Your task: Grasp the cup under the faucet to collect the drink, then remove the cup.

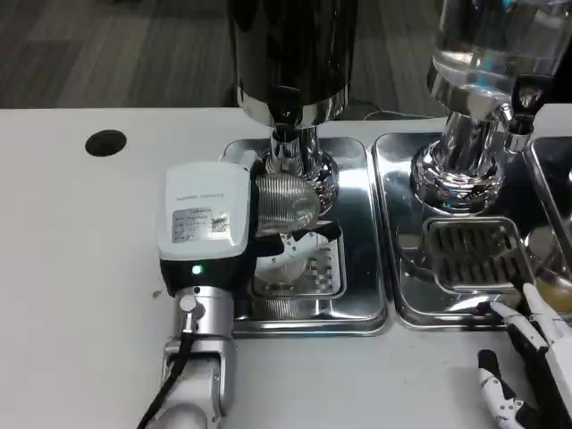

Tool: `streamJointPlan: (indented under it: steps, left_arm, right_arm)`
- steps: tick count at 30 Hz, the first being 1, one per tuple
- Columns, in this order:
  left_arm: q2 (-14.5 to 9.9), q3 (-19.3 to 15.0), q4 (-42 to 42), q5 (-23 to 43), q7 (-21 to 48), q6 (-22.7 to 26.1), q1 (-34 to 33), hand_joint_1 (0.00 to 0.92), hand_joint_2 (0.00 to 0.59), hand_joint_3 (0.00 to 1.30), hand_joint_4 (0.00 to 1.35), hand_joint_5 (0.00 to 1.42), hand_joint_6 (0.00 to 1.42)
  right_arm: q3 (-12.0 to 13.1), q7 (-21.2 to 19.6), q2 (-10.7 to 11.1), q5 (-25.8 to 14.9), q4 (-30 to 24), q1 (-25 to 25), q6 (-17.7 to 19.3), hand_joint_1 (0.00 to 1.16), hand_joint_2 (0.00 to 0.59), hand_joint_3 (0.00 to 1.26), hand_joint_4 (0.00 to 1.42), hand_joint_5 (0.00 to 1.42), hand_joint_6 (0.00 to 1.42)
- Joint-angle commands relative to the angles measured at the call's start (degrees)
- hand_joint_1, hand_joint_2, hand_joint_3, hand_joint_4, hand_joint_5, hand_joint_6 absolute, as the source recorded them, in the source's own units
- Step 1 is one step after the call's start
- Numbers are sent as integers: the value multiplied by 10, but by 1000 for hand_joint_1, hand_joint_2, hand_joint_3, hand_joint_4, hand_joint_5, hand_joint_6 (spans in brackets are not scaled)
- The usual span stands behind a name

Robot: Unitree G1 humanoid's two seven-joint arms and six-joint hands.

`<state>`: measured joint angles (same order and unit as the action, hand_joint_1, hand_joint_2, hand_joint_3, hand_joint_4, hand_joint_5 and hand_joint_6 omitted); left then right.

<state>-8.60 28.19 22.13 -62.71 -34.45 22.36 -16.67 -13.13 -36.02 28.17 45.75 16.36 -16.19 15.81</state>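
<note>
Left hand, white back with a label sticker and a green LED lit, is up at the left drip tray. Its fingers wrap the clear ribbed plastic cup from the left side; the hand has hold of it. The cup is tilted, sitting directly below the chrome faucet of the dark cylindrical drink dispenser, above the slotted grate of the shiny steel drip tray. Can't tell whether the cup touches the grate or hangs clear of it, and can't tell whether any liquid is flowing or in the cup.

Silver left forearm runs up from the bottom edge, with a black cable along it.

Right hand is low at the bottom-right corner on the white tabletop, fingers spread and holding nothing, fingertips just at the front lip of the second steel drip tray.

That second tray sits under a clear-tank dispenser with a chrome base and its own slotted grate.

Black round hole in the tabletop, far left, well apart from the trays.
</note>
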Motion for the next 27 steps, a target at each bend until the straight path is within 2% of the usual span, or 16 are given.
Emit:
streamJointPlan:
  steps: [1,2,5,12,15,18,27]
  left_arm:
    - [-1,-2,4,8,-13,-5,-12,391,104,600,478,768,1050]
    - [-3,-3,4,9,-12,-5,-11,302,113,591,467,761,1042]
    - [-8,-3,0,11,-18,-8,-6,165,115,564,407,705,985]
    - [-13,-2,-6,13,-13,-4,0,20,77,414,214,502,702]
    - [-17,-2,-13,11,-17,-4,4,0,66,324,109,405,558]
    - [-22,-3,-19,12,-21,-7,7,0,54,256,49,359,485]
    - [-25,-11,-57,22,-24,-13,31,0,46,192,10,297,298]
  right_arm:
    - [5,6,6,-8,15,0,0,186,482,236,0,108,285]
    - [5,6,5,-9,18,2,1,186,482,236,0,108,285]
    - [5,6,5,-11,27,6,6,188,483,247,0,118,285]
    - [7,4,2,-14,41,14,16,188,481,265,0,119,285]
    - [7,1,0,-15,48,16,19,187,477,270,0,120,285]
    - [8,-2,-1,-19,53,16,23,176,478,287,0,122,285]
    - [12,-3,3,-20,43,9,26,166,478,295,0,122,285]
